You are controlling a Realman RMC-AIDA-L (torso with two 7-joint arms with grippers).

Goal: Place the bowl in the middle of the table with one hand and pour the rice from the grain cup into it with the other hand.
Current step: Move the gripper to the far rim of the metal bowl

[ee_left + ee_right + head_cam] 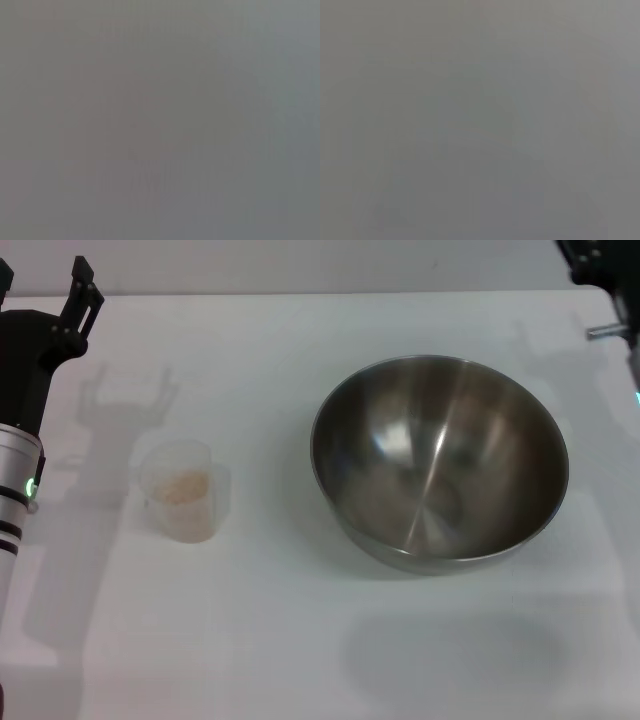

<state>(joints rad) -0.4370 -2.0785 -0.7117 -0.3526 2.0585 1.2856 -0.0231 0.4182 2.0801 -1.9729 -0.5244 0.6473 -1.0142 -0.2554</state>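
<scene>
Shiny grey bowl [440,465], frosted clear grain cup [181,490] with beige rice [184,486], white table [260,640].

We find no readable text, label, brand, number or sign in any view. The grain cup [183,491] may carry measuring marks on its frosted wall, but we cannot make any out. The bowl [440,462] shows bare steel only. Both wrist views give us plain grey, with nothing written.

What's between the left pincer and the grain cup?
Nothing visible. The left pincer is at the table's far left edge; only bare tabletop separates it from the grain cup. The bowl sits off to the right.
</scene>
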